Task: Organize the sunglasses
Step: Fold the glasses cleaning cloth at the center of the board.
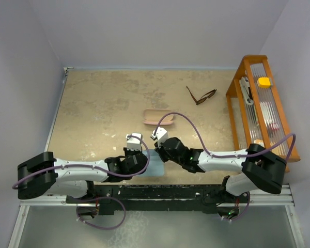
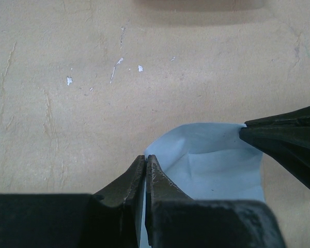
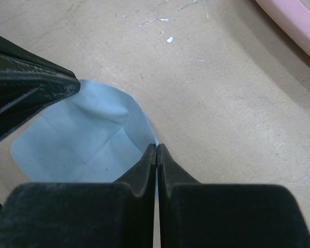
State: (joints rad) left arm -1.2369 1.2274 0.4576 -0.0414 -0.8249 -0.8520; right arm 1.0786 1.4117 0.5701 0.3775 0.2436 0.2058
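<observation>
Overhead, the sunglasses (image 1: 201, 96) lay unfolded near the table's (image 1: 93, 103) far right corner, apart from the pink case (image 1: 159, 117) — not yet stowed. Left wrist: the left tool (image 2: 145, 161) was clamped shut on a corner of the blue cloth (image 2: 212, 165). Right wrist: the right tool (image 3: 157, 151) pinched another corner.

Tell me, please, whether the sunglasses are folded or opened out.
Opened out, at least partly: in the top view one temple arm of the sunglasses angles away from the lenses. The other arm: cannot tell.
</observation>
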